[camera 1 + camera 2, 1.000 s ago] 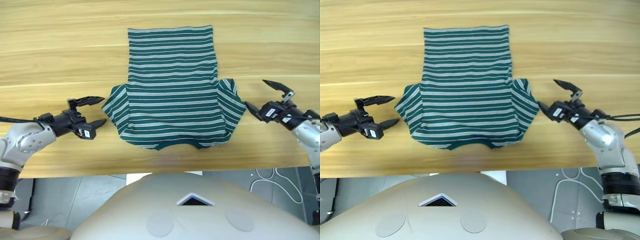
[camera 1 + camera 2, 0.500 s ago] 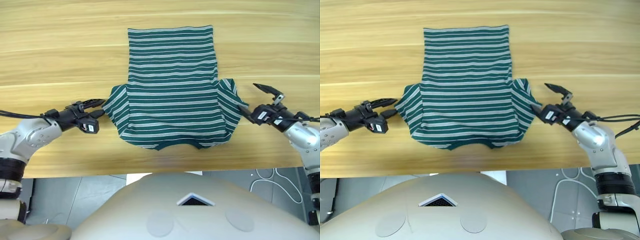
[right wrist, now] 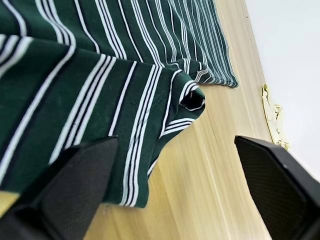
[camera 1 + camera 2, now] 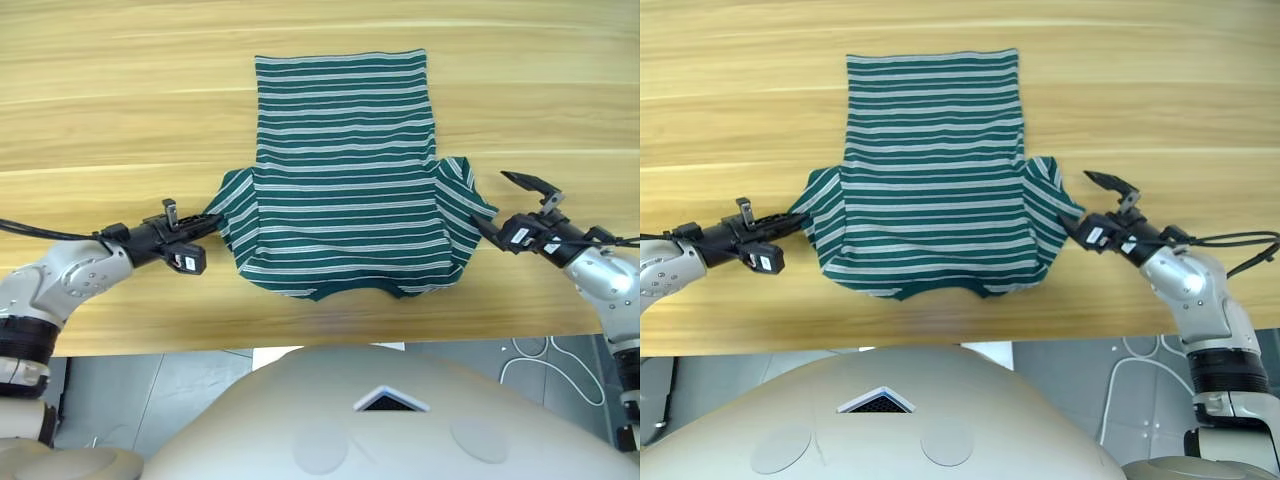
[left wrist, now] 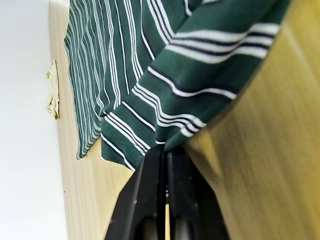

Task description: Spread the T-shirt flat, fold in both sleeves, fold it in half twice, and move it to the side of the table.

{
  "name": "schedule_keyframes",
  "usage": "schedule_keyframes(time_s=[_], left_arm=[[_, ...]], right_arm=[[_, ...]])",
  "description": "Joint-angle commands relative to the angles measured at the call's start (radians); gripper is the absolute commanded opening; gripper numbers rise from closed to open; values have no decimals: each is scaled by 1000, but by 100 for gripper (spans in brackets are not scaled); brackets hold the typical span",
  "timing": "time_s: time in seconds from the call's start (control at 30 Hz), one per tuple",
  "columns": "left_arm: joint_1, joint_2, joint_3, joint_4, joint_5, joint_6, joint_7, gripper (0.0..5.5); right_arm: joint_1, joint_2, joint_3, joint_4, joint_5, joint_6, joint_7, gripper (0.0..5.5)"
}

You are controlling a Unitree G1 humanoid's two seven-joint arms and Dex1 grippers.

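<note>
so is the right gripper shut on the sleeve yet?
No, the right gripper is wide open at the edge of the T-shirt sleeve.

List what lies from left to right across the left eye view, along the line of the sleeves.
The left claw, shut on the shirt's edge → T-shirt → right claw, open beside the shirt's other edge.

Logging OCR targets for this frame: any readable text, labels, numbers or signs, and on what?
No text here is readable.
Left tag, white, on left gripper: too small to read.
Right tag, white, on right gripper: too small to read.
T-shirt: stripes only, no print seen.
</note>
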State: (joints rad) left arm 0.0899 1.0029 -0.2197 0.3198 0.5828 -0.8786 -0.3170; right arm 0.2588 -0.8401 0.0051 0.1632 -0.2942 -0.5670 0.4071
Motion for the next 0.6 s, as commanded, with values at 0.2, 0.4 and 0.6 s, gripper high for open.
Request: schedule_keyframes(time_s=[0.2,0.4,0.6], left_arm=[[-12,-27,8,22,-40,-15,21,1],[-11,-31,48,-12,-149,-51,22,1],[-21,-48,61,-2,-166,-60,16,1]], right_arm=[[-16,1,3,9,0,5,10,427],[-23,7,11,18,-3,4,9,427],[-31,17,25,27,-10,-2,5,427]])
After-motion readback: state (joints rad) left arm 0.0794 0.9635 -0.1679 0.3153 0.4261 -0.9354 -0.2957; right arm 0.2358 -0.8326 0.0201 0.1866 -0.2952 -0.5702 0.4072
